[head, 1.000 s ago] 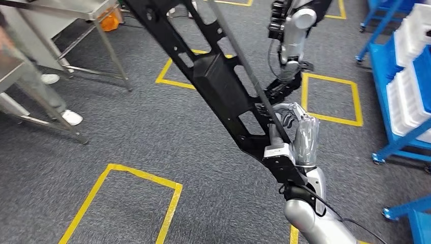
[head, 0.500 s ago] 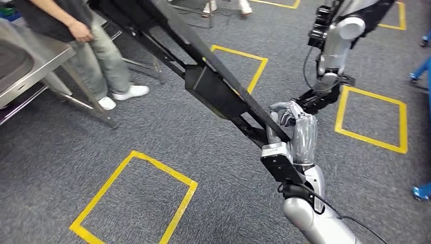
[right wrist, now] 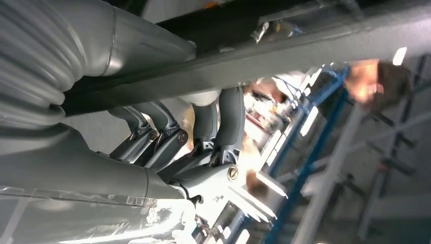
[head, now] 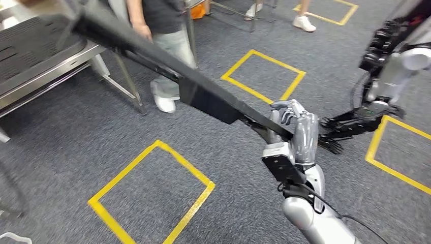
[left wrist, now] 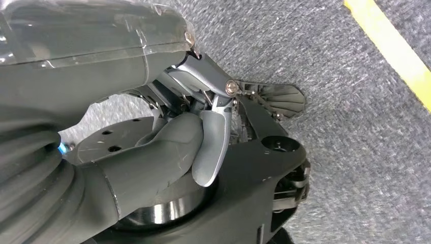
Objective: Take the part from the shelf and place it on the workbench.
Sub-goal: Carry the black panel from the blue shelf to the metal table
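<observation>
From the head view, the right hand (head: 295, 127) curls its fingers around a long black metal frame part (head: 203, 96), held up slanting over the grey carpet floor (head: 76, 152). In the left wrist view, the left hand (left wrist: 167, 147) rests empty, fingers bent in. In the right wrist view, fingers (right wrist: 223, 122) wrap the bar.

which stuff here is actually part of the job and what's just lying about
Part of the job:
- long black part, carried over the floor
- right hand, gripping it
- metal workbench, likely the drop-off

Just around:
- person standing by the workbench
- yellow tape squares on the carpet
</observation>
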`<state>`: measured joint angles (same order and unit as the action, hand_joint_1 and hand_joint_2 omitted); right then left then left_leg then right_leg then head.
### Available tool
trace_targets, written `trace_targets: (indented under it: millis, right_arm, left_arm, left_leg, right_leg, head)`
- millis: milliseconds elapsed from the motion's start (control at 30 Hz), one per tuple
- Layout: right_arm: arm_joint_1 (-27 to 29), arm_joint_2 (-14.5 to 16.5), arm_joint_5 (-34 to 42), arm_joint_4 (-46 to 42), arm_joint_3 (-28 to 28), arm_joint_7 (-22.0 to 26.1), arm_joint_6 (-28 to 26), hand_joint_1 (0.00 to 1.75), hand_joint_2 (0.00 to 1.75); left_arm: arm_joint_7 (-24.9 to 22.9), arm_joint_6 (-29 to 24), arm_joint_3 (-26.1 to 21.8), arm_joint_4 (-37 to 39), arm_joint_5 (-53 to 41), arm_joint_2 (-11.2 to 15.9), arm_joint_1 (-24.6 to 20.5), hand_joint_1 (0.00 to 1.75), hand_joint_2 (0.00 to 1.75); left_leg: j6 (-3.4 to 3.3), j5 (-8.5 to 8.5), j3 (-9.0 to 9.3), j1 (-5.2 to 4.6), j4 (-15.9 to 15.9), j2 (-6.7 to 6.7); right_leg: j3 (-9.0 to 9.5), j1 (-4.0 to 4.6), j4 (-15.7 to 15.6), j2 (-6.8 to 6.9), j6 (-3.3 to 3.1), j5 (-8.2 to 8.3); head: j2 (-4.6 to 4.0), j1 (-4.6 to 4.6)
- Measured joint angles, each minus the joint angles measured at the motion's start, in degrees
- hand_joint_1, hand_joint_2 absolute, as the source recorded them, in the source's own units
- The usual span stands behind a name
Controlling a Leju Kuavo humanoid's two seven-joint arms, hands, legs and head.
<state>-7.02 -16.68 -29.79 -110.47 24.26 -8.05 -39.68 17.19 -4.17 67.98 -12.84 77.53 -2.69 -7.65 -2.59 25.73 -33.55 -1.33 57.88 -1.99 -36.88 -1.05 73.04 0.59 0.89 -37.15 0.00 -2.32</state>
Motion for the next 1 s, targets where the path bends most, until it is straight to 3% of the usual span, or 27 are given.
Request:
trace_targets:
  millis: [33, 67, 133, 200, 267, 300, 333, 400, 467, 500, 533, 567, 600, 667, 733, 767, 833, 900, 967, 1000]
  right_arm:
    - [0.11, 0.0, 0.08, 0.01, -0.02, 0.07, 0.0, 1.75, 1.75]
    - [0.16, 0.0, 0.13, 0.01, -0.02, 0.17, 0.0, 1.75, 1.75]
    - [0.09, 0.01, 0.29, 0.02, -0.04, 0.36, -0.01, 1.75, 1.75]
    - [0.06, 0.02, 0.44, 0.06, -0.06, 0.46, -0.01, 1.75, 1.75]
    - [0.08, 0.02, 0.47, 0.09, -0.07, 0.52, -0.01, 1.75, 1.75]
    - [0.01, 0.02, 0.47, 0.09, -0.07, 0.6, -0.01, 1.75, 1.75]
    - [-0.11, 0.04, 0.5, 0.09, -0.07, 0.69, 0.0, 1.75, 1.75]
    - [-0.24, 0.07, 0.56, 0.09, -0.06, 0.88, 0.01, 1.75, 1.75]
    - [-0.27, 0.09, 0.73, 0.11, -0.06, 0.92, 0.04, 1.75, 1.75]
    - [-0.3, 0.1, 0.8, 0.15, -0.04, 0.92, 0.07, 1.75, 1.75]
    - [-0.32, 0.1, 0.85, 0.21, -0.02, 0.93, 0.08, 1.75, 1.75]
    - [-0.34, 0.11, 0.83, 0.27, 0.01, 0.95, 0.09, 1.75, 1.75]
    - [-0.38, 0.11, 0.79, 0.32, 0.03, 0.98, 0.08, 1.75, 1.75]
    - [-0.59, 0.11, 0.72, 0.33, 0.04, 1.03, 0.06, 1.75, 1.75]
    - [-0.91, 0.11, 0.72, 0.34, 0.05, 1.04, 0.1, 1.75, 1.75]
    - [-1.05, 0.12, 0.74, 0.37, 0.07, 1.04, 0.15, 1.75, 1.75]
    - [-1.48, 0.16, 0.83, 0.43, 0.15, 1.04, 0.22, 1.75, 1.75]
    - [-2.01, 0.2, 0.91, 0.49, 0.2, 1.06, 0.14, 1.75, 1.75]
    - [-2.15, 0.19, 0.96, 0.53, 0.19, 1.05, 0.04, 1.75, 1.75]
    - [-2.06, 0.18, 0.99, 0.55, 0.19, 1.03, 0.03, 1.75, 1.75]
  left_arm:
    - [-0.01, 0.01, 0.01, -0.01, 0.09, -0.04, 0.01, 1.75, 1.75]
    - [-0.01, 0.01, 0.01, -0.01, 0.18, -0.07, 0.04, 1.75, 1.75]
    - [-0.01, 0.02, 0.0, -0.02, 0.28, -0.08, 0.07, 1.75, 1.75]
    - [-0.01, 0.02, -0.01, -0.04, 0.3, -0.09, -0.05, 1.75, 1.75]
    - [-0.02, 0.01, -0.01, -0.06, 0.31, -0.1, -0.03, 1.75, 1.75]
    - [-0.03, 0.01, -0.01, -0.07, 0.32, -0.09, 0.04, 1.75, 1.75]
    - [-0.03, 0.01, -0.01, -0.09, 0.34, -0.09, 0.14, 1.75, 1.75]
    - [-0.03, -0.04, 0.0, -0.1, 0.38, -0.07, 0.18, 1.75, 1.75]
    - [-0.02, -0.21, 0.0, -0.08, 0.43, -0.03, 0.08, 1.75, 1.75]
    - [-0.01, -0.3, -0.01, -0.07, 0.47, -0.01, 0.03, 1.75, 1.75]
    - [0.01, -0.38, -0.02, -0.06, 0.51, 0.01, -0.01, 1.75, 1.75]
    - [0.03, -0.42, -0.02, -0.04, 0.53, 0.02, -0.01, 1.75, 1.75]
    - [0.04, -0.45, -0.03, -0.02, 0.55, 0.04, 0.04, 1.75, 1.75]
    - [-0.01, -0.5, -0.03, 0.07, 0.55, 0.09, 0.3, 1.75, 1.75]
    - [-0.05, -0.53, -0.03, 0.11, 0.56, 0.13, 0.57, 1.75, 1.75]
    - [-0.04, -0.52, -0.03, 0.12, 0.57, 0.13, 0.63, 1.75, 1.75]
    - [-0.02, -0.47, -0.03, 0.11, 0.56, 0.13, 0.63, 1.75, 1.75]
    - [-0.03, -0.37, -0.03, 0.08, 0.55, 0.1, 0.56, 1.75, 1.75]
    - [-0.05, -0.23, -0.03, 0.05, 0.54, 0.04, 0.43, 1.75, 1.75]
    - [-0.05, -0.19, -0.03, 0.04, 0.54, 0.01, 0.39, 1.75, 1.75]
  left_leg:
    - [-0.03, 0.09, 0.05, 0.02, 0.06, -0.83]
    - [0.02, 0.21, 0.13, 0.07, 0.18, -1.7]
    - [0.38, 0.69, 0.26, 0.29, 0.76, -3.51]
    - [1.01, 1.28, -0.1, 0.46, 1.71, -5.15]
    - [1.67, 1.49, -0.64, 0.71, 2.12, -6.57]
    - [1.98, 1.47, -0.76, 0.83, 2.04, -7.27]
    - [2.29, 1.57, -0.76, 0.83, 2.15, -7.19]
    - [2.98, 2.89, -1.66, 0.58, 4.43, -4.16]
    - [3.62, 5.72, -4.9, 0.65, 10.72, -0.26]
    - [3.83, 6.87, -6.86, 0.83, 14.15, 0.51]
    - [3.98, 7.23, -8.28, 1.0, 16.44, 0.84]
    - [4.08, 6.52, -8.75, 1.15, 16.79, 1.02]
    - [4.12, 4.77, -7.99, 1.25, 14.76, 1.29]
    - [3.92, 0.88, -4.64, 1.13, 7.31, 3.28]
    - [3.1, -0.53, -2.69, 0.56, 2.66, 5.3]
    - [2.62, -0.24, -2.66, 0.23, 2.4, 5.53]
    - [1.78, -0.22, -2.42, 0.16, 1.95, 4.19]
    - [0.96, -0.26, -1.68, 0.4, 1.24, 2.81]
    - [0.36, -0.26, -1.23, 0.58, 0.9, 1.49]
    - [0.17, -0.22, -1.18, 0.54, 0.9, 0.77]
  right_leg:
    - [-1.62, -0.01, 2.01, -0.31, 0.12, 0.04]
    - [-2.2, -0.04, 1.77, -0.45, 0.2, 1.33]
    - [-0.5, -0.29, -4.47, -1.71, 0.36, 6.25]
    - [1.74, -0.64, -10.65, -4.54, 0.47, 9.03]
    - [2.37, -0.58, -12.14, -5.49, 0.15, 8.88]
    - [2.5, -0.58, -12.26, -4.74, -0.21, 8.88]
    - [2.77, -0.59, -12.53, -3.92, -0.55, 8.88]
    - [3.46, -0.76, -13.1, -2.18, -1.18, 8.83]
    - [3.99, -0.66, -13.29, -0.26, -1.61, 8.49]
    - [4.18, -0.61, -13.29, 0.74, -1.72, 8.26]
    - [4.39, -0.6, -13.28, 1.73, -1.72, 8.02]
    - [4.65, -0.61, -13.28, 2.67, -1.65, 7.76]
    - [5.0, -0.62, -13.28, 3.54, -1.52, 7.46]
    - [5.85, -0.57, -13.33, 5.05, -1.11, 6.8]
    - [6.48, -0.36, -13.42, 6.2, -0.48, 6.25]
    - [6.72, -0.26, -13.54, 6.73, -0.15, 6.06]
    - [7.47, -0.39, -13.73, 7.57, 0.58, 5.58]
    - [7.28, -0.59, -11.83, 5.28, 1.01, 4.07]
    - [4.07, -0.62, -5.43, 1.41, 0.96, 1.13]
    - [1.64, -0.56, -1.45, 0.38, 0.9, -0.3]
  head:
    - [0.0, -0.14]
    - [0.0, -0.22]
    - [0.0, -0.28]
    - [0.0, -0.32]
    - [0.0, -0.37]
    - [0.0, -0.37]
    - [0.0, -0.42]
    - [0.0, 0.01]
    - [0.0, 0.45]
    - [0.0, 0.5]
    - [0.0, 0.52]
    - [0.0, 0.55]
    - [0.0, 0.56]
    - [0.0, 0.57]
    - [0.0, 0.55]
    - [0.0, 0.49]
    - [0.0, 0.36]
    - [0.0, 0.19]
    - [0.0, -0.28]
    - [0.0, -0.5]
